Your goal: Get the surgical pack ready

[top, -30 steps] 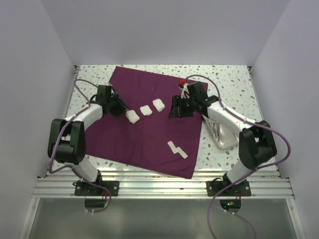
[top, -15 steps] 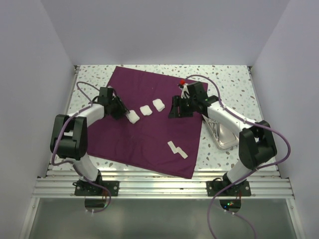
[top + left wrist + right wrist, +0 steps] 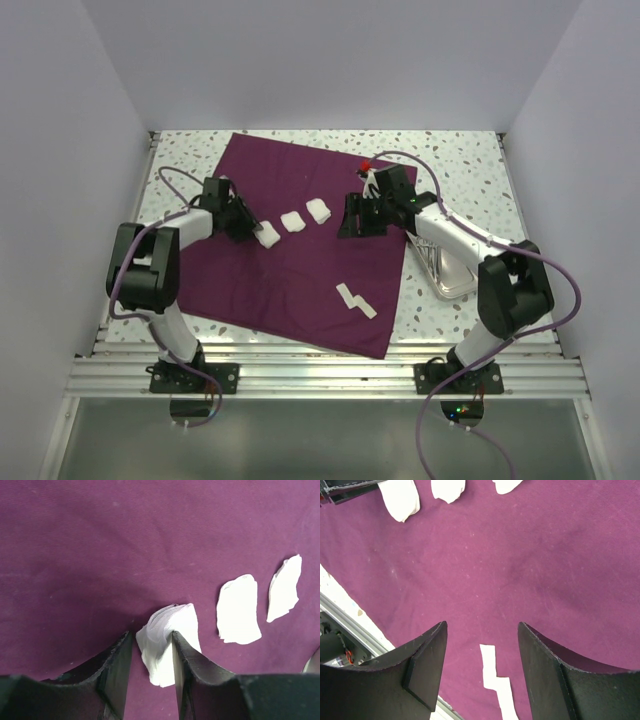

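Note:
The dark purple cloth [image 3: 300, 270] of the surgical pack lies spread flat on the table. Three white gauze squares lie in a row on it [image 3: 268, 236] [image 3: 293, 221] [image 3: 318, 211]. My left gripper [image 3: 245, 228] is low on the cloth. Its jaws [image 3: 151, 635] stand open around the leftmost gauze [image 3: 167, 640]: the right finger touches it and the left one is apart. My right gripper [image 3: 352, 222] hovers open over bare cloth [image 3: 520, 555], with nothing between the fingers. Two overlapping gauze pieces [image 3: 355, 299] [image 3: 496, 680] lie near the cloth's front right.
A silver metal tray [image 3: 447, 275] stands off the cloth at the right, partly under my right arm. White walls close in the speckled table [image 3: 460, 160] on three sides. An aluminium rail [image 3: 320, 375] runs along the front edge.
My left arm has swung its elbow right and the gripper has edged towards the leftmost gauze. The gauze pieces and my right arm have not moved.

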